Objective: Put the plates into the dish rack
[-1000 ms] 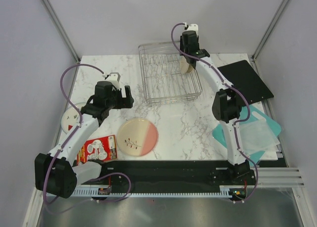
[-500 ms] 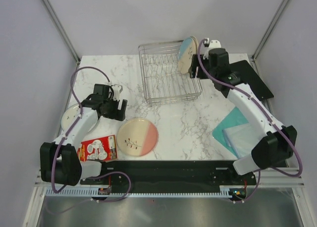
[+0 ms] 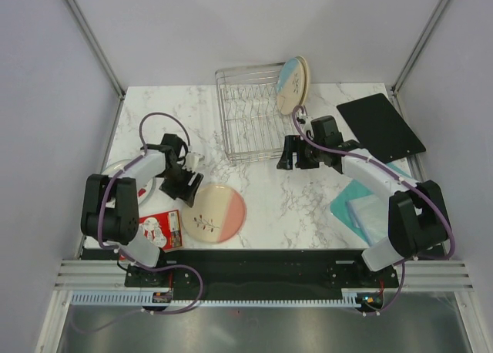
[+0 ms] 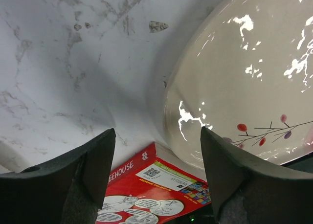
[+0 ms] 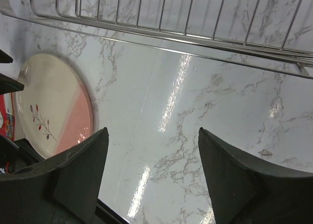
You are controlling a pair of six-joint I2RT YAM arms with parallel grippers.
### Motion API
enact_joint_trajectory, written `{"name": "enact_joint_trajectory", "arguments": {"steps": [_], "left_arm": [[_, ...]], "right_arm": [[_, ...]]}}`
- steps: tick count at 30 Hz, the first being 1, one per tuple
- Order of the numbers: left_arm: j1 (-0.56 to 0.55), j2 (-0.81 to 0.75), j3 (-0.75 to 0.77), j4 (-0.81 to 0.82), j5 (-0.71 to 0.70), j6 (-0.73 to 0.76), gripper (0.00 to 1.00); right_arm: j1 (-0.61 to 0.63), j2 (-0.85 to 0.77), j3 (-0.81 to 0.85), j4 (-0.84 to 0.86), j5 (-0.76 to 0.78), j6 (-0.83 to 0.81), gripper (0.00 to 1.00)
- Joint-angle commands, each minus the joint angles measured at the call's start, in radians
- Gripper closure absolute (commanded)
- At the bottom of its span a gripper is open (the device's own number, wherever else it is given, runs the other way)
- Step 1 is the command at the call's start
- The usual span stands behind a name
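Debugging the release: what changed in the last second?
The right gripper let go of the blue-half plate, now standing in the dish rack, and pulled back nearer. The left gripper came to the pink-half plate's left rim. That plate and the red packet stayed.

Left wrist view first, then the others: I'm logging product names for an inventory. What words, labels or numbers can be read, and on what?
"EEHOUSE": white capitals on the red packet; the start of the word is hidden.
White sticker with a square code, on that packet: print too small to read.
Drawings on the packet: any lettering is too small and blurred to read.
Pink-half plate and dish rack: no writing visible.
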Motion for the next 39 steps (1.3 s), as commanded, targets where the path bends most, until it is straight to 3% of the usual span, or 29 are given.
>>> {"name": "enact_joint_trajectory", "arguments": {"steps": [1,5,12,17,20,23,24,30,39], "left_arm": [[-0.044,0.049,0.077,-0.06,0.055,0.052,0.23],[-0.145,0.129,0.135,-0.107,0.13,-0.02,0.28],[-0.249,0.247,0.195,-0.115,0.25,-0.187,0.53],[-0.249,0.284,0.209,-0.086,0.258,-0.222,0.66],[-0.228,0.322,0.234,-0.087,0.299,-0.27,0.87],[-0.19,0.367,0.258,-0.089,0.34,-0.293,0.97],[-0.167,0.377,0.261,-0.089,0.354,-0.299,0.97],[-0.092,0.431,0.274,-0.083,0.455,-0.324,0.97],[-0.082,0.387,0.188,-0.069,0.563,-0.308,0.98]], "right_arm": [[0.001,-0.014,-0.013,0.067,-0.054,0.009,0.18],[0.001,-0.009,-0.053,0.073,-0.099,0.007,0.17],[0.001,-0.041,-0.138,0.096,-0.099,0.006,0.17],[0.001,-0.076,-0.174,0.102,-0.099,-0.005,0.18],[0.001,-0.083,-0.201,0.102,-0.126,-0.006,0.18],[0.0,-0.058,-0.23,0.153,-0.22,0.023,0.15],[-0.002,-0.019,-0.235,0.173,-0.311,0.029,0.15],[0.0,0.144,-0.252,0.28,-0.482,0.075,0.17],[0.0,0.295,-0.315,0.487,-0.54,0.225,0.16]]}}
